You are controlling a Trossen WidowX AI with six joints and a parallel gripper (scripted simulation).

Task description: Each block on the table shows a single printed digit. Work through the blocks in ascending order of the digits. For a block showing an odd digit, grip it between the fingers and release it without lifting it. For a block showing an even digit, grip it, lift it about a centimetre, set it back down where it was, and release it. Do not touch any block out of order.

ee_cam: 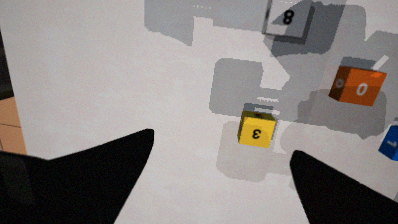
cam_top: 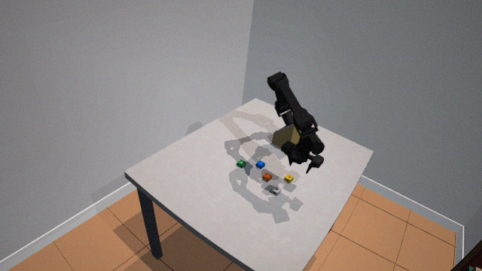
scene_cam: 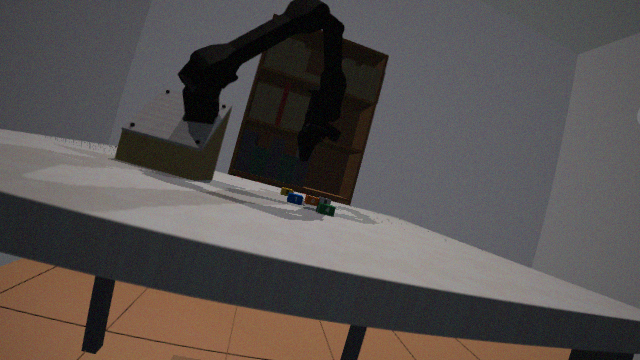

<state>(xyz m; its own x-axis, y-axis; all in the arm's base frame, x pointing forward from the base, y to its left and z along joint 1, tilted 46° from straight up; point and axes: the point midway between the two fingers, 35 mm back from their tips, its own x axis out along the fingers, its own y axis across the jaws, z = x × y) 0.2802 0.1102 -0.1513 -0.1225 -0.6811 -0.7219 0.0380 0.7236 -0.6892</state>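
Note:
My gripper [cam_top: 299, 168] [ee_cam: 221, 146] is open and empty, raised above the table near the yellow block. The yellow block [cam_top: 288, 178] [scene_cam: 286, 191] [ee_cam: 256, 131] shows 3 and lies ahead of the fingertips, right of centre between them in the wrist view. The orange block [cam_top: 266, 177] [scene_cam: 311, 200] [ee_cam: 362, 89] shows 0. The blue block [cam_top: 260, 164] [scene_cam: 295, 198] [ee_cam: 390, 144] shows 1 and is cut by the wrist view's right edge. The grey block [cam_top: 275, 190] [scene_cam: 325, 201] [ee_cam: 288, 19] shows 8. The green block [cam_top: 241, 163] [scene_cam: 326, 209] seems to show 4; it is outside the wrist view.
The blocks stand apart on the pale table [cam_top: 181, 177] [scene_cam: 200, 225]. The arm's box-shaped base [cam_top: 284, 138] [scene_cam: 165, 155] stands behind them. Shadows of the arm fall across the blocks. A bookshelf [scene_cam: 371, 85] stands beyond the table.

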